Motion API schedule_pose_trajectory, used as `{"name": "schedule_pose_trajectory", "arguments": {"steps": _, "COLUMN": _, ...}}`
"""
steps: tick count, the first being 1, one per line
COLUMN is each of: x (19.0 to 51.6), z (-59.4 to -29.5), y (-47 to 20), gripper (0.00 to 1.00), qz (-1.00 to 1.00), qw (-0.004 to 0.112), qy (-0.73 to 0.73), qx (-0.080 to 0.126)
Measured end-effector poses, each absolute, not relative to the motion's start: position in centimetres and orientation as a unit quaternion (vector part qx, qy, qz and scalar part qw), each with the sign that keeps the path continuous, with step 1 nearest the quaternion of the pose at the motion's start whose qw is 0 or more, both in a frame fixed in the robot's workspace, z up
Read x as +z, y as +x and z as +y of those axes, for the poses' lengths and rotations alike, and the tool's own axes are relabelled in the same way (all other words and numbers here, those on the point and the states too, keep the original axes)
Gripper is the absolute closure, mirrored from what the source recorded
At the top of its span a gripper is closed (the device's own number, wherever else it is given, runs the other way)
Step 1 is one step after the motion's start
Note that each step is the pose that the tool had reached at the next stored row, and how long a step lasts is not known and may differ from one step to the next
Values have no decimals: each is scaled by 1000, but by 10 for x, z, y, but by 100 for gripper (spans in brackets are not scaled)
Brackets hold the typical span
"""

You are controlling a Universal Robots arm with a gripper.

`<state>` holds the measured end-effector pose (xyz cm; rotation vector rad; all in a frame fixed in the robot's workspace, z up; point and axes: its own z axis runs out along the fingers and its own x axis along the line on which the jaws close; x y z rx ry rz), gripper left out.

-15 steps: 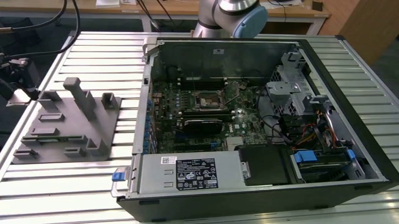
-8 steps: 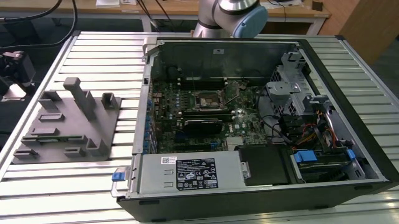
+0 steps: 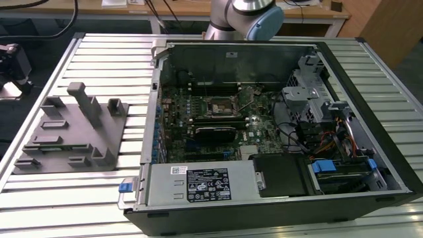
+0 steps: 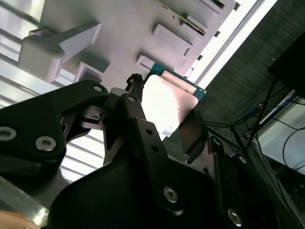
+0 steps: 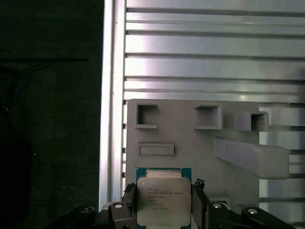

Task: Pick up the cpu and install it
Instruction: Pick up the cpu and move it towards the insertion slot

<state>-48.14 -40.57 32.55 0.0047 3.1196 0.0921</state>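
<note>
Your gripper (image 5: 160, 210) has its two fingers (image 5: 200, 207) closed in on the cpu (image 5: 159, 198), one against each of two opposite edges, so the gap is just the chip's width. In the first wrist view the silvery top faces the camera, with a green rim showing past the metal lid. The second wrist view gives the same hold from the side. There the cpu (image 4: 167, 100) sits between the black fingers (image 4: 136, 107) of the gripper (image 4: 164, 117), and its other two edges are free.

Beyond the chip lies the grey holder block (image 5: 190, 143), apart from it as far as the second wrist view shows. Its shallow recesses (image 5: 147, 116) and long post (image 5: 250, 157) are the nearest raised edges for you to mind. The block sits on the slatted metal table (image 5: 214, 47), near one long edge. Past that edge is dark floor (image 5: 47, 119), and past the block run bare slats.

In the exterior view the holder block (image 3: 69, 129) lies at the exterior view's left, just beside the open computer case (image 3: 264, 218), with a narrow strip of table (image 3: 112, 59) between them. The case walls stand up all round the motherboard (image 3: 258, 124). The socket (image 3: 218, 106) lies near the board's middle, open from above, with a black component (image 3: 215, 135) just beside it. Cables (image 3: 304, 134) and a drive cage (image 3: 304, 94) crowd the exterior view's right. The arm (image 3: 248, 15) rises beyond the case's far wall.
</note>
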Motion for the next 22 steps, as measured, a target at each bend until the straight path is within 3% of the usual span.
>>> {"name": "schedule_pose_trajectory", "arguments": {"steps": 22, "x": 382, "z": -406, "y": -481, "gripper": 46, "qz": 999, "qw": 18, "qy": 1, "qx": 30}}
